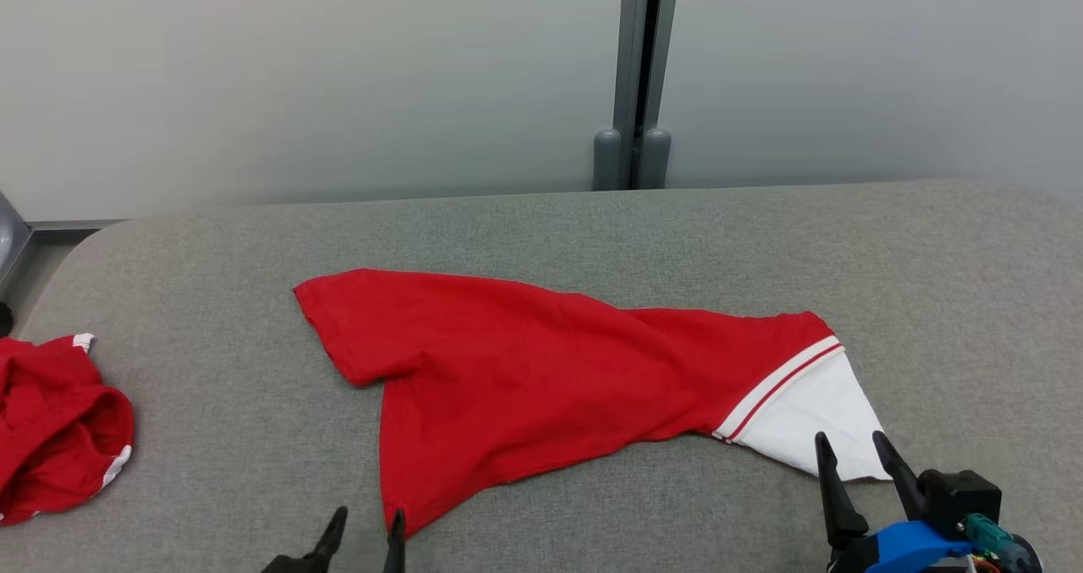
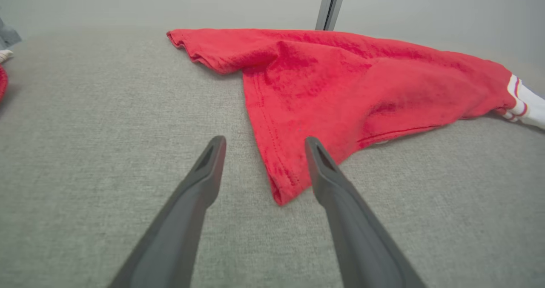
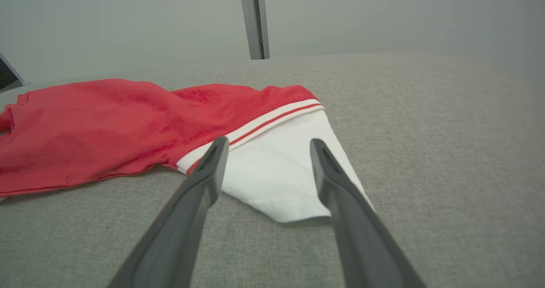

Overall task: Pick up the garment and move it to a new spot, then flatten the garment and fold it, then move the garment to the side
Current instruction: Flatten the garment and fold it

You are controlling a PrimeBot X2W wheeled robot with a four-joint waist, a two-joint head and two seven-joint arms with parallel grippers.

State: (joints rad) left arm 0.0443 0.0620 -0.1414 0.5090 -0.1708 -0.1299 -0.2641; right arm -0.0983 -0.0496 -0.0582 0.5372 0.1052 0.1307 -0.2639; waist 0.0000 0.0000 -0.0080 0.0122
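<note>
The red shirt (image 1: pixel 525 370) lies spread but rumpled on the grey padded table (image 1: pixel 592 234), stretched from one gripper to the other. The left gripper (image 1: pixel 369 518) has its two fingers apart and holds nothing. In its wrist view the shirt's pointed red corner lies on the table between the two fingers, closer to the right one, and the rest of the cloth fans out beyond the tips. Whether that finger touches the hem I cannot tell. The right gripper (image 1: pixel 849 442) is also spread wide and empty. The shirt's white part (image 1: pixel 812 412), edged with a red and white stripe, lies between and just beyond its fingertips, and the white corner ends near the right finger. A second red garment (image 1: pixel 51 429), bunched up, lies well off to the left of the left fingers. A grey post (image 1: pixel 634 74) stands far beyond both sets of fingertips.
</note>
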